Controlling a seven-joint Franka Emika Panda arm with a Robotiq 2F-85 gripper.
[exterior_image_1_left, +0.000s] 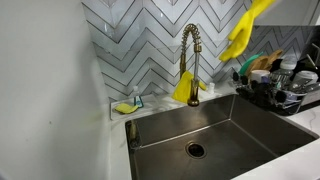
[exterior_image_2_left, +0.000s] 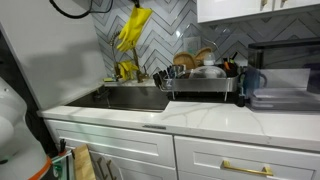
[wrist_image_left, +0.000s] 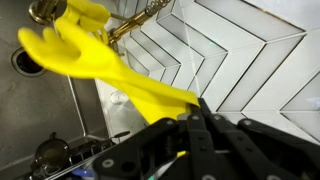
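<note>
in an exterior view: yellow glove (exterior_image_1_left: 240, 35) hangs high, right of the faucet (exterior_image_1_left: 189, 45) | in an exterior view: it dangles above the sink (exterior_image_2_left: 130, 98) | wrist view: my pincer (wrist_image_left: 197, 110) pinches its cuff tight | step, i judge: carrying it aloft | next calls for a firm grip and clearing the faucet

The white tabletop (exterior_image_2_left: 210, 118) runs along a tiled wall (exterior_image_1_left: 150, 40), with a steel sink (exterior_image_1_left: 245, 130) let into it. At twelve o'clock of the basin a brass spring faucet (exterior_image_1_left: 188, 50) rises from the back ledge. At ten o'clock a yellow sponge (exterior_image_1_left: 125, 106) sits in a small holder on that ledge. At two o'clock stands a loaded steel dish rack (exterior_image_1_left: 278, 92). In an exterior view, a dark blue jug (exterior_image_2_left: 251, 82) stands at the rack's three o'clock.
</note>
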